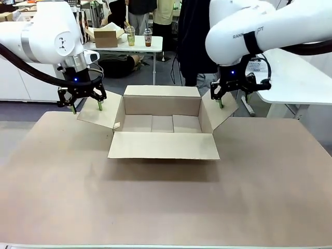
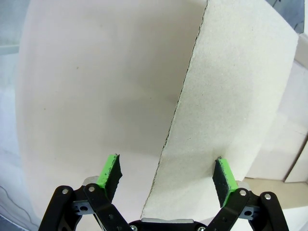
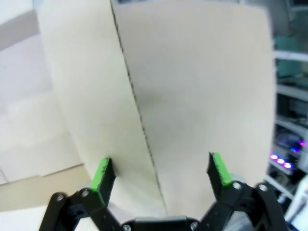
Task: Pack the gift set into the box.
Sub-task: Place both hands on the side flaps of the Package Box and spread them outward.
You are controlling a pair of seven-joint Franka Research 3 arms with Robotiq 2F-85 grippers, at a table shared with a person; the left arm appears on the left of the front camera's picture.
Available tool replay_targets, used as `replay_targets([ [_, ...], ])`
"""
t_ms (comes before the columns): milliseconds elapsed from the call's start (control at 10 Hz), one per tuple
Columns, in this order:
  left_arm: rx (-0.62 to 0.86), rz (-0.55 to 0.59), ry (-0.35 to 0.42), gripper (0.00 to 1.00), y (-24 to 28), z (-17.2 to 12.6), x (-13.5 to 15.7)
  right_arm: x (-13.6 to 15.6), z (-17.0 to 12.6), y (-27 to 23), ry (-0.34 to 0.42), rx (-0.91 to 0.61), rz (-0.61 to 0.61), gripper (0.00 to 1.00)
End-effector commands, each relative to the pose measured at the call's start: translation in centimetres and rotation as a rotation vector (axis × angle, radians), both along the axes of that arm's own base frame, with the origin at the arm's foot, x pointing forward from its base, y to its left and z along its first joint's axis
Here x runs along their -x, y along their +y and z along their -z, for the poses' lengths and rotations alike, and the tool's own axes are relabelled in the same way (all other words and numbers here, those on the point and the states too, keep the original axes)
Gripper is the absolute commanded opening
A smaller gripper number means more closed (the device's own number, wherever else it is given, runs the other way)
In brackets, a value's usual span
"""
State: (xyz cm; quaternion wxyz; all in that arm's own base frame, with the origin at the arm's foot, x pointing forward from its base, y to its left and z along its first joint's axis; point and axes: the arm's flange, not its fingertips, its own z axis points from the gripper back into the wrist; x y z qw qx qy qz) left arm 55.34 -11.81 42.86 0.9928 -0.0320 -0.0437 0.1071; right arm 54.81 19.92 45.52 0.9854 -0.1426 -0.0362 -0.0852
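The box [image 1: 162, 106], a plain brown carton, stands open at the far middle of the table with its four flaps spread; its floor is bare. The gift set is out of view. My left gripper [image 1: 86, 108] is open and straddles the left flap [image 1: 98, 116]; in the left wrist view the flap's edge [image 2: 178, 106] runs between the green pads of the left gripper [image 2: 167, 177]. My right gripper [image 1: 228, 98] is open over the right flap [image 1: 223, 113]; in the right wrist view that flap's edge [image 3: 139, 110] lies between the pads of the right gripper [image 3: 160, 172].
A person in dark clothes [image 1: 194, 41] stands behind the box. A white side table [image 1: 295, 78] is at the right. Farther back, a small carton [image 1: 106, 36] and two cups share a white table. Brown table surface [image 1: 166, 207] stretches in front of the box.
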Motion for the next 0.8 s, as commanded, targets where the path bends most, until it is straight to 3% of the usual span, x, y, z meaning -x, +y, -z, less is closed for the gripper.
replay_targets([
  [0, -0.019, -0.016, 0.003, 1.00, -0.1, -0.2, 0.1, 2.1, 1.7, -3.4, -0.022, -0.137, 0.012, 1.00],
  [200, -0.019, -0.016, 0.003, 1.00, -0.1, -0.2, 0.1, 2.9, 3.4, -6.5, -0.079, -0.248, 0.019, 1.00],
  [300, -0.019, -0.016, 0.003, 1.00, -0.1, -0.2, 0.1, 3.2, 3.8, -6.9, -0.171, -0.279, -0.045, 1.00],
  [400, -0.019, -0.016, 0.003, 1.00, -0.1, -0.2, 0.1, 1.4, 2.7, -4.7, -0.050, -0.164, 0.054, 1.00],
  [700, -0.019, -0.016, 0.003, 1.00, -0.1, -0.2, 0.1, 1.4, 2.7, -4.7, -0.050, -0.164, 0.054, 1.00],
])
